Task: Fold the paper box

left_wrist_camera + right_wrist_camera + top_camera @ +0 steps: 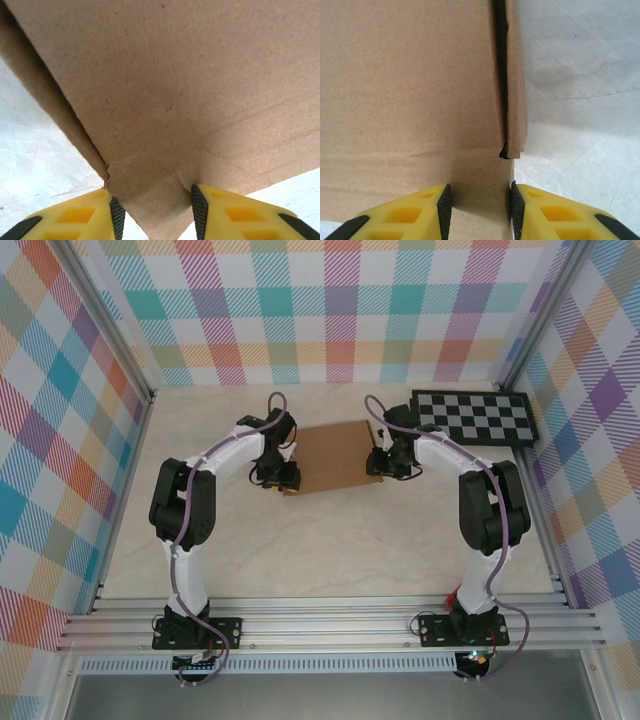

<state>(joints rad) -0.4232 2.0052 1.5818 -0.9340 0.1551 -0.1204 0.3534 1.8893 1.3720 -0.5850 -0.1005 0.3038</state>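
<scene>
Paper box [330, 455] pinched by left hand [155, 212] and right hand [477, 207].

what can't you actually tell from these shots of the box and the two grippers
- Left wrist: whether the left gripper pinches the paper box or only straddles it; cardboard fills the gap between the fingers and runs off the lower edge.
- Right wrist: the same doubt for the right gripper, for the same reason.
- Top external: the box's short ends, covered by both wrists; its flaps are too small to read.
</scene>
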